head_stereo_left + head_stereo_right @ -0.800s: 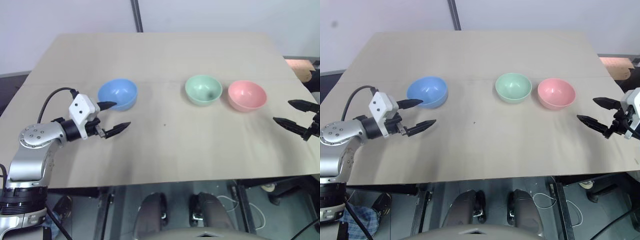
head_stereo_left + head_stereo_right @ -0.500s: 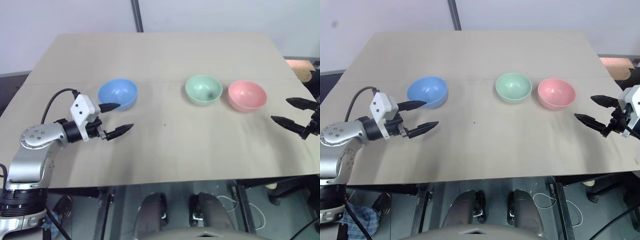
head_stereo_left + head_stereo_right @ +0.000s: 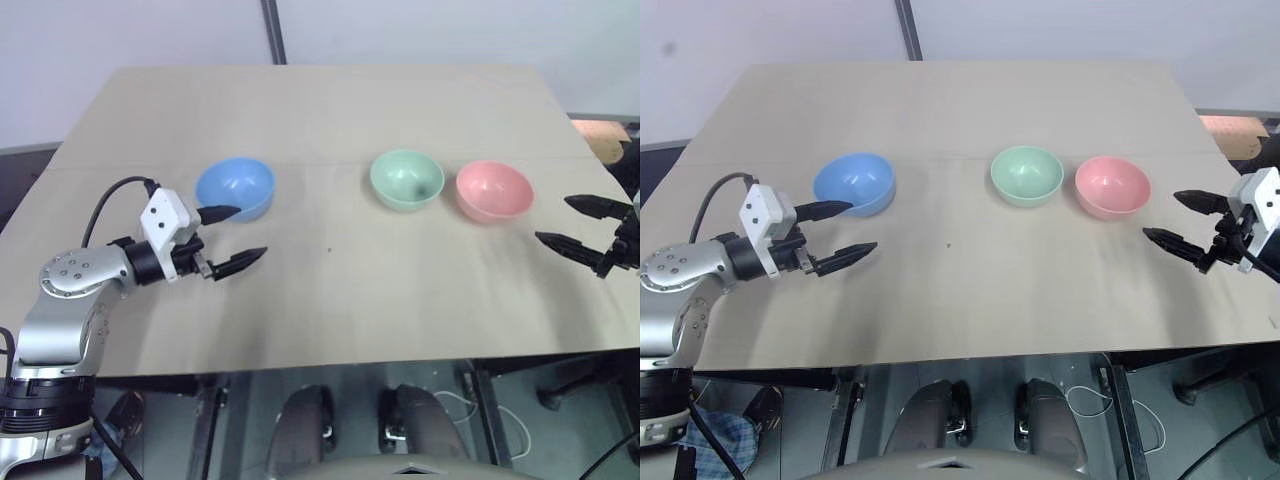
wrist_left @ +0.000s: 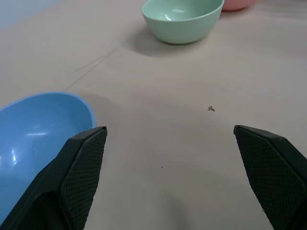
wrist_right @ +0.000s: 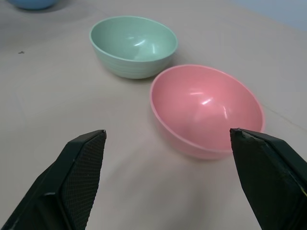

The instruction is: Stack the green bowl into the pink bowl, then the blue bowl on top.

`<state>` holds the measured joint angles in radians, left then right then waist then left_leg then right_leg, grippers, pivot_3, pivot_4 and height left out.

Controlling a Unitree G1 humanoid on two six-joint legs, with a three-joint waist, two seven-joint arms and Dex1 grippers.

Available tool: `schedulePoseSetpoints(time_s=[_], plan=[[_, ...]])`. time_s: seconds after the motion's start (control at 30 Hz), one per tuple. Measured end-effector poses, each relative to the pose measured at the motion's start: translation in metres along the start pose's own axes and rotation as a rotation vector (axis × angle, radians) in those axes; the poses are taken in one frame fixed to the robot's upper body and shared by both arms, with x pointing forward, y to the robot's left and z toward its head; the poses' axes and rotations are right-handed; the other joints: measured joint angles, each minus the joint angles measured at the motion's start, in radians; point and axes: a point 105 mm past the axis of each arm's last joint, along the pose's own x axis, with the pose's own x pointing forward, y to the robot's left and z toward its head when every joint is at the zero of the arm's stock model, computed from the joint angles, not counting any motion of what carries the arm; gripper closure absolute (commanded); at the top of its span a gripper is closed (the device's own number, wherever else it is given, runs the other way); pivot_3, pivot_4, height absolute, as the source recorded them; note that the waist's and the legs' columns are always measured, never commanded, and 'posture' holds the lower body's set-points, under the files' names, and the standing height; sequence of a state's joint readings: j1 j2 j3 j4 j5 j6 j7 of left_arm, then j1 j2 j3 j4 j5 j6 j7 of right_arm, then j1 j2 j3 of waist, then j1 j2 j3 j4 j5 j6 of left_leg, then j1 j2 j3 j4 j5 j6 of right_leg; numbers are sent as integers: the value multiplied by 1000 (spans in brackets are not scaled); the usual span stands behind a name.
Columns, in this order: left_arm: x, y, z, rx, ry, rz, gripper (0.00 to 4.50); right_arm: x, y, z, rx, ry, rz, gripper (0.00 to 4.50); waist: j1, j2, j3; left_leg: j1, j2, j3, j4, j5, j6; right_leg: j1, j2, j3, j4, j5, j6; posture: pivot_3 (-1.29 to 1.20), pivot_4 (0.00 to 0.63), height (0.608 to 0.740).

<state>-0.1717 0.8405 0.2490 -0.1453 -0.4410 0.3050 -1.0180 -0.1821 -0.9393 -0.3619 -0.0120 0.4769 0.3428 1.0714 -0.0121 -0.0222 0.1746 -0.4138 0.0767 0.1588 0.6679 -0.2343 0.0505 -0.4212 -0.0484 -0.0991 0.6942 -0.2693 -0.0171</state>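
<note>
From my head camera, the blue bowl (image 3: 235, 187), green bowl (image 3: 407, 179) and pink bowl (image 3: 493, 190) sit apart in a row on the table (image 3: 330, 110). My left gripper (image 3: 232, 239) hangs spread wide just beside the blue bowl; my right gripper (image 3: 1181, 219) hangs spread near the pink bowl. My left wrist looks past blue toward green. My right wrist faces pink, with green behind

A wide table (image 3: 330, 320) with a plain beige top takes most of the scene. A thin straight seam (image 3: 320, 163) runs across the top from left to right, at the far side of the middle. A tiny dark speck (image 3: 329, 250) lies on the surface near the centre. Behind the table stands a pale wall (image 3: 130, 30), and a dark vertical post (image 3: 272, 30) rises behind the far edge. Under the near edge, at the right, thin white cables (image 3: 1090, 400) lie on the floor.
</note>
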Motion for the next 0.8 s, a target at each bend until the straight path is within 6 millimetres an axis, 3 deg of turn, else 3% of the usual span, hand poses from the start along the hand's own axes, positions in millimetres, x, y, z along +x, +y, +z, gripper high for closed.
schedulePoseSetpoints(time_s=[0.23, 0.37, 0.53, 0.67, 0.8], plan=[[-6, 4, 15, -10, -88, -25, 0, 44, 2, 28, -160, 109, 28, 36, -3, 0, 0, -1, 0, 1, 0, 0, -1, -3, 0, 0, 1, 0, -1, 0, 150, 740], [-12, 5, 23, -34, -155, -68, 0, 74, 0, 21, -214, 286, 42, 36, -1, 1, 0, -3, 0, 1, -1, 0, -1, -4, -1, 0, 0, 2, -4, 0, 150, 740], [-13, 9, 24, -37, -162, -66, 0, 96, -1, 10, -239, 386, 68, 36, -2, 0, 1, -5, -1, 2, 0, 0, -1, -5, -1, 1, 0, 2, -4, 0, 150, 740], [-12, 9, 25, -31, -166, -83, 0, 115, -10, -13, -267, 518, 58, 1136, -5, 1, 1, -5, -1, 2, 0, 0, -1, -6, -1, 1, 1, 2, -4, 0, 150, 740], [-12, 9, 26, -26, -168, -84, 0, 124, -3, -28, -311, 593, 122, 3287, -5, 1, 1, -5, -1, 3, 0, 0, -1, -6, -1, 1, 1, 2, -4, 0, 150, 740]])
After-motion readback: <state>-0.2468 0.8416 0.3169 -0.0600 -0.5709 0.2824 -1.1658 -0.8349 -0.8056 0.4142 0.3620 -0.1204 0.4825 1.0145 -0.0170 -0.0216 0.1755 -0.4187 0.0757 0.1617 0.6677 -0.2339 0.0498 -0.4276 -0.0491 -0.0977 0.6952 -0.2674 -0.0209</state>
